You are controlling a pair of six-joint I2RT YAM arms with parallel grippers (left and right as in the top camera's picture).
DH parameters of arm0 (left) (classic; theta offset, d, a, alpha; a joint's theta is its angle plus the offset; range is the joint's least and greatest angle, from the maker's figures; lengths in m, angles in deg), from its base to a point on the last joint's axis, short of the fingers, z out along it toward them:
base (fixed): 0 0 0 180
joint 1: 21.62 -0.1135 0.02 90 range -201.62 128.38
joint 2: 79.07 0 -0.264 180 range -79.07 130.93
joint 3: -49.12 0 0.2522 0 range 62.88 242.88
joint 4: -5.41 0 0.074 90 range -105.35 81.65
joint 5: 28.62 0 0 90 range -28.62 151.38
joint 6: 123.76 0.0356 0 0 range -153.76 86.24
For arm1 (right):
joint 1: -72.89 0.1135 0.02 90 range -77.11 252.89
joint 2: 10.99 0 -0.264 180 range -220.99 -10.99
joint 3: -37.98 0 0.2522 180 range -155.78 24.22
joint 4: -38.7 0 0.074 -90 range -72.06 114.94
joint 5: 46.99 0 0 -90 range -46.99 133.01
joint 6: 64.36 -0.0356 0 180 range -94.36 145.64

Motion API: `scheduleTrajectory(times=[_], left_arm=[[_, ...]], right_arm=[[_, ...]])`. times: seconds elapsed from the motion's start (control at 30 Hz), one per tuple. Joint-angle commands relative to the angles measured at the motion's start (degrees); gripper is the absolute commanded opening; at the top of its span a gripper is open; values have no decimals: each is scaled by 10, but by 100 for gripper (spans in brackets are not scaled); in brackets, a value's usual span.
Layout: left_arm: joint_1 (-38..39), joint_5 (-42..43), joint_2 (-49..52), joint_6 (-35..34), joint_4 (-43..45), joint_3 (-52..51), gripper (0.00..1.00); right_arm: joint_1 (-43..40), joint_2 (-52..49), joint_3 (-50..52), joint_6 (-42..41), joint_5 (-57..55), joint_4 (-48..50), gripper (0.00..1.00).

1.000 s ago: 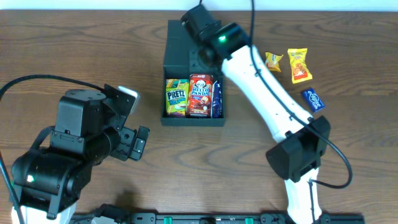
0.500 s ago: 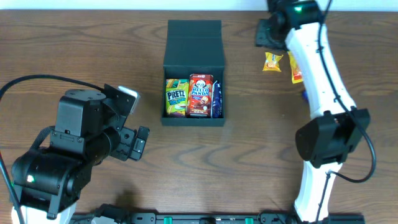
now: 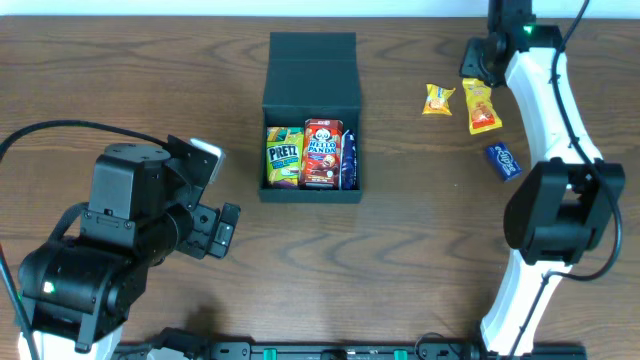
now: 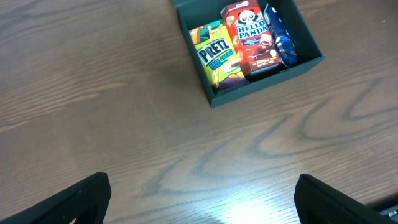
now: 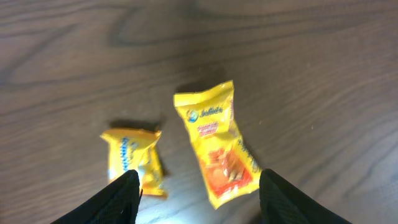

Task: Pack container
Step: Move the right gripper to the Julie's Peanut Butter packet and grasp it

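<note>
The dark container [image 3: 310,196] stands at the table's middle with its flap lid [image 3: 312,70] folded back. Inside it lie a Pretz box [image 3: 284,158], a Hello Panda box [image 3: 322,153] and a blue pack [image 3: 348,160]; the left wrist view also shows the container [image 4: 267,87]. My right gripper [image 5: 199,202] hangs open and holds nothing, above a small yellow packet [image 5: 134,160] and a longer yellow-orange packet [image 5: 217,149]. From overhead the right gripper [image 3: 478,62] is at the far right. My left gripper [image 4: 202,202] is wide open over bare wood, left of the container.
The small yellow packet [image 3: 438,99] and the yellow-orange packet [image 3: 481,106] lie right of the container. A blue packet [image 3: 504,160] lies nearer, beside the right arm. The left arm's bulk [image 3: 130,230] fills the near left of the wooden table.
The right arm has swung from over the container's lid to the far right, above the yellow packets, and its jaws have widened. The left arm has not moved.
</note>
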Motion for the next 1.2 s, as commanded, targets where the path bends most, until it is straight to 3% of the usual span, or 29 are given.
scheduleTrajectory(times=[0.0,0.43,1.17], left_arm=[[-4,7,0,8,-2,-1,95],[-4,7,0,8,-2,-1,95],[-4,6,0,8,-2,-1,95]], right_arm=[[-9,6,42,43,-7,34,62],[-26,6,183,57,-3,212,58],[-29,-48,218,57,0,262,57]])
